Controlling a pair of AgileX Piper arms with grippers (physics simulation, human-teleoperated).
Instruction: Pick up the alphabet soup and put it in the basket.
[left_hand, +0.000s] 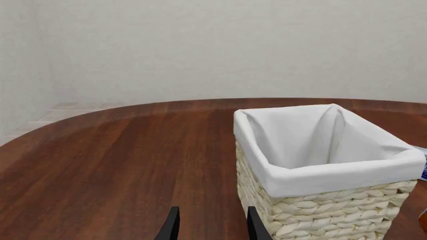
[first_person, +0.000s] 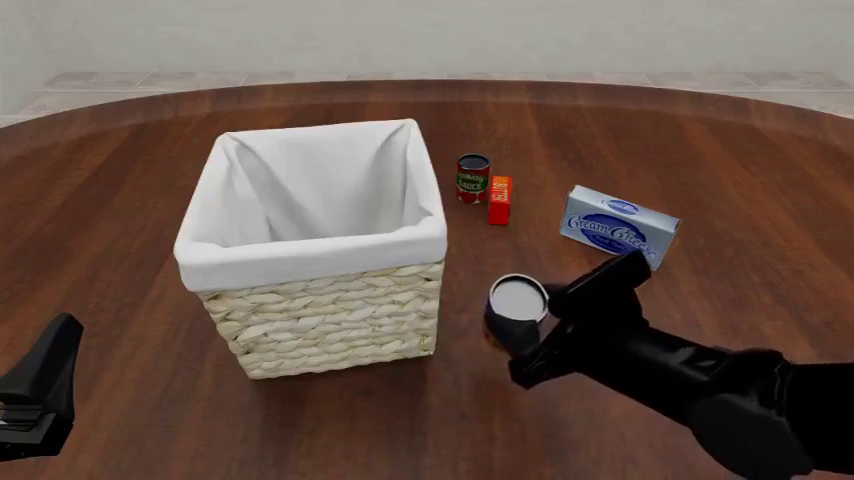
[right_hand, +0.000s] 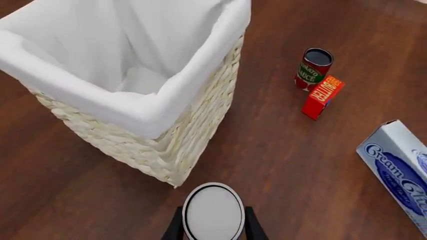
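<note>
The alphabet soup (first_person: 518, 298) is a can with a plain silver-grey top. It stands upright just right of the basket's front right corner, between the fingers of my right gripper (first_person: 525, 325). In the right wrist view the can's top (right_hand: 213, 212) fills the gap between the two dark fingers, so the gripper (right_hand: 213, 227) is shut on it. The cream wicker basket (first_person: 334, 320) with white lining stands mid-table; it also shows in the right wrist view (right_hand: 167, 145) and the left wrist view (left_hand: 320, 215). My left gripper (left_hand: 212, 227) is open and empty, low at the front left (first_person: 40, 390), apart from the basket.
A dark-topped red-and-green can (first_person: 473, 178) and a red box (first_person: 501, 200) stand behind the basket's right side. A blue-and-white cream cheese box (first_person: 618, 226) lies to the right of them. All three show in the right wrist view: can (right_hand: 313, 69), red box (right_hand: 322, 96), cream cheese box (right_hand: 400, 170).
</note>
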